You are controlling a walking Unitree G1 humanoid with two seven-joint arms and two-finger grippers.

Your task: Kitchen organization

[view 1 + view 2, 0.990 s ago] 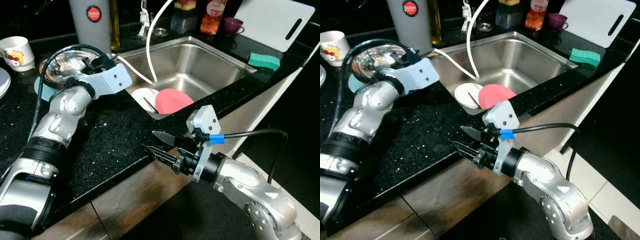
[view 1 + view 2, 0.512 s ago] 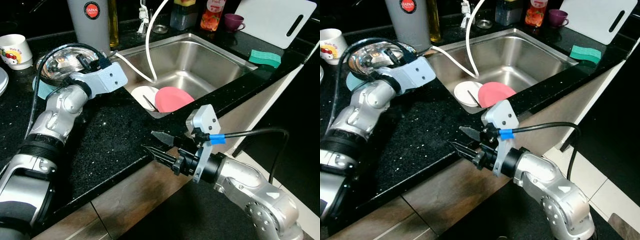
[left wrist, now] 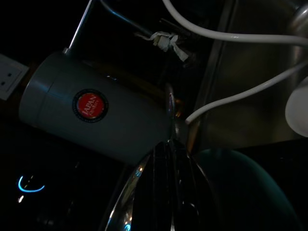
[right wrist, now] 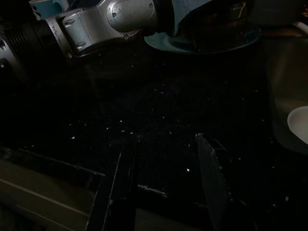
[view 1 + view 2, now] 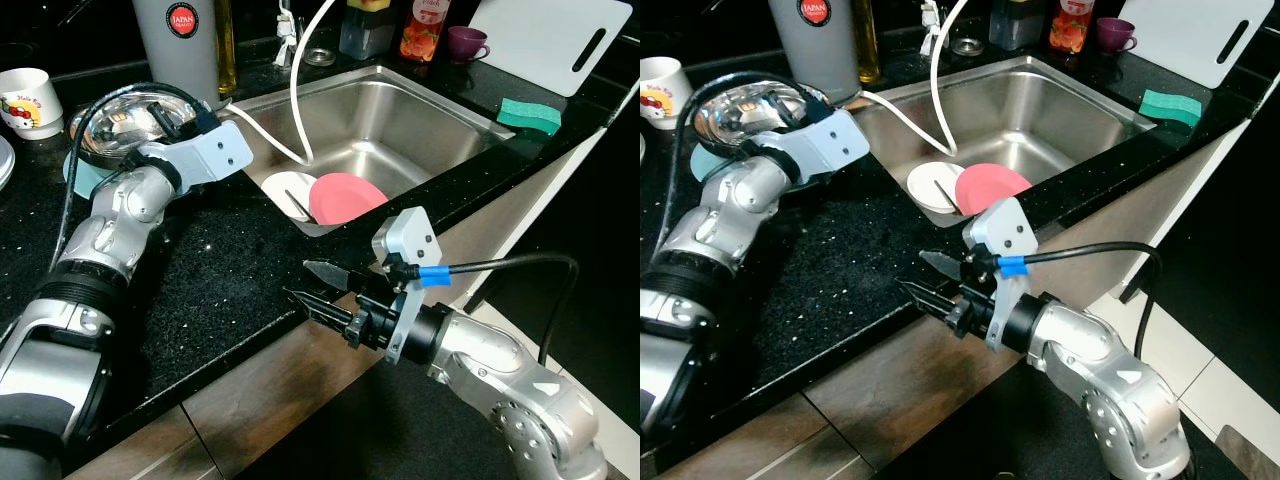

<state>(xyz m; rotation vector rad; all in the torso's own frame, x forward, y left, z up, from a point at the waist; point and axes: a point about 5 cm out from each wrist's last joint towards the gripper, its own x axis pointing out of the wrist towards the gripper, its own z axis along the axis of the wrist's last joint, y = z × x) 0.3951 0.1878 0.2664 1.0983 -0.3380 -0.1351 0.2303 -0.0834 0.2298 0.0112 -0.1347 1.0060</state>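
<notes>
A shiny steel bowl (image 5: 110, 125) rests on a teal plate (image 5: 75, 170) at the back left of the black counter (image 5: 230, 270). My left gripper (image 5: 165, 118) is at the bowl's right rim, and in the left wrist view its fingers (image 3: 171, 183) are pressed together on that rim. In the sink (image 5: 400, 110) lie a pink plate (image 5: 345, 197) and a small white bowl (image 5: 285, 190) with a utensil in it. My right gripper (image 5: 315, 285) hangs open at the counter's front edge, holding nothing, with its fingers (image 4: 118, 192) pointing over the counter towards the left arm.
A grey thermos (image 5: 180, 40) stands just behind the steel bowl, a white mug (image 5: 27, 88) at far left. A white hose (image 5: 300, 80) drops into the sink. Bottles, a purple cup (image 5: 465, 43), a white cutting board (image 5: 545, 40) and a green sponge (image 5: 528, 115) line the far side.
My left gripper and the steel bowl have shifted slightly to the left. The right gripper has stayed in place, open.
</notes>
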